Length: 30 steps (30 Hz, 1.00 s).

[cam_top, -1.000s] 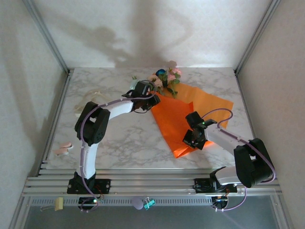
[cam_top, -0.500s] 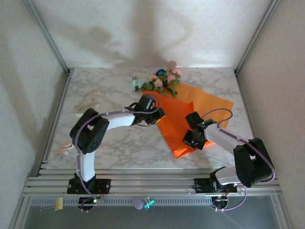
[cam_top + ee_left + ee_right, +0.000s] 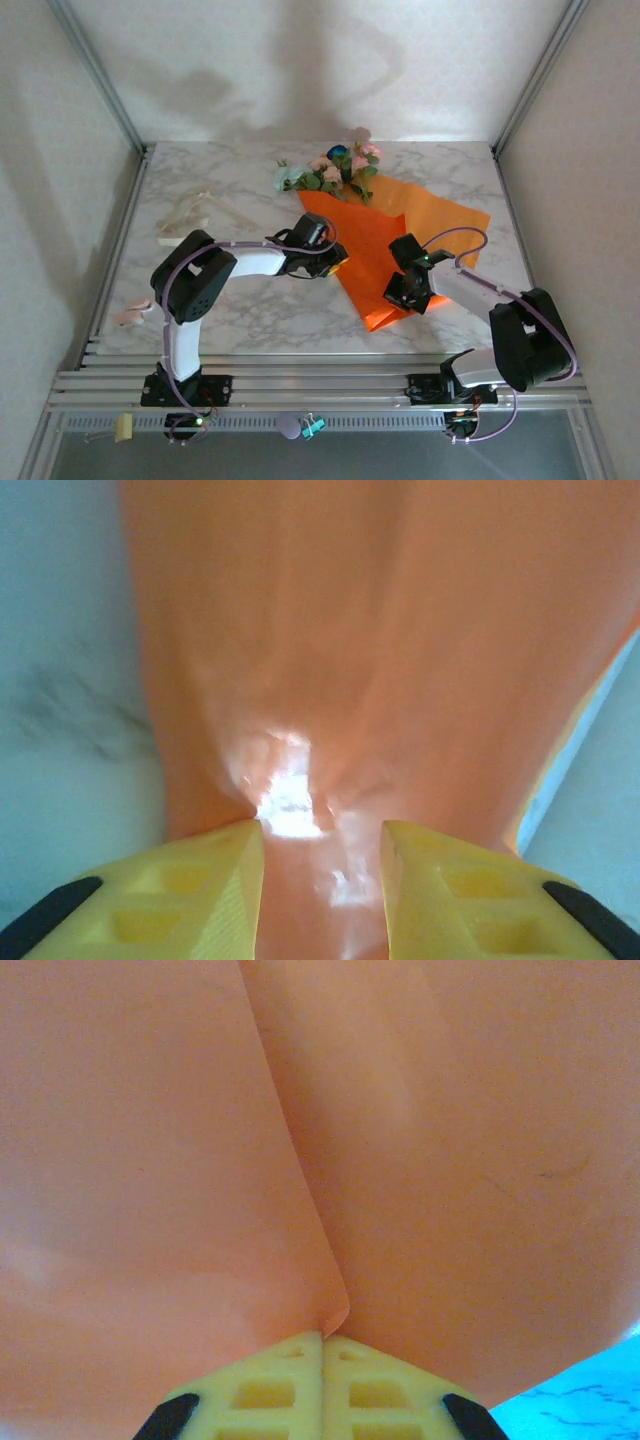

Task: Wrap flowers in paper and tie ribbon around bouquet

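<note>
The step in hand was the wrapping, and it looked well under way. The paper (image 3: 425, 225) lay partly folded on the desk (image 3: 240, 310), right of centre in the overhead view. The flowers (image 3: 335, 170) rested at its upper-left corner, blooms off the sheet toward the top of the frame. The ribbon (image 3: 190, 212) lay untouched and well apart in the upper left of the desk.

The left claw (image 3: 322, 840), at the sheet's left edge near the middle of the frame, had a bunched fold of orange between its yellow fingers, which stood a little apart around it. The right claw (image 3: 322, 1340), at the sheet's lower point, was pressed tight together, pinching a creased edge of the paper.

The next move probably called for pressing along the left edge already folded over the stems while the right claw anchored the lower tip, so the thin sheet held rather than slid or tore. Tying would come only afterwards.
</note>
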Motion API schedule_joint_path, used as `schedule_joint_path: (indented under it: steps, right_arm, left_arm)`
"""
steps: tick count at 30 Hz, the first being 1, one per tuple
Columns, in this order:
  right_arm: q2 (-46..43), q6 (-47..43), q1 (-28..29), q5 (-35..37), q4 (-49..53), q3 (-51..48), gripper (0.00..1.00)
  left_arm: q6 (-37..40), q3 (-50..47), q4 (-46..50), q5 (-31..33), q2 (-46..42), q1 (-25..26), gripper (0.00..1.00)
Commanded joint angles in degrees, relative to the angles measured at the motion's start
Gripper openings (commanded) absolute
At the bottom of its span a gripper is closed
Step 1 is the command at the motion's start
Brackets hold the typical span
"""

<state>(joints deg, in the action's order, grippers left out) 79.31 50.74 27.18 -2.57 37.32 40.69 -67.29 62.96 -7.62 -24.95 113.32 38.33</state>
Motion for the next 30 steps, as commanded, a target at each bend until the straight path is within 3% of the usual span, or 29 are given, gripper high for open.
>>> schedule_joint_path:
  steps: [1, 12, 20, 25, 30]
  right_arm:
    - [0.70, -1.15, -0.27, 1.27, 2.14, -1.29, 0.00]
    - [1.82, -2.22, -0.36, 0.38, 1.10, -2.10, 0.00]
    - [3.22, -2.44, -0.37, -0.51, 0.30, -1.70, 0.00]
    - [2.53, -3.00, -0.36, -0.60, 1.46, -0.16, 0.00]
    - [1.74, -3.17, -0.37, -0.57, 2.05, 1.36, 0.02]
  left_arm:
    - [2.96, 2.59, -0.86, 1.12, 4.02, -3.46, 0.34]
    - [2.62, 12.90, 5.51, 5.65, 11.10, -13.78, 0.33]
    - [3.56, 27.90, 5.56, 4.59, 19.79, -20.40, 0.33]
    - [5.79, 26.38, 5.78, 5.97, 12.49, -20.94, 0.34]
    - [5.73, 18.01, 8.30, 3.75, 1.20, -13.88, 0.35]
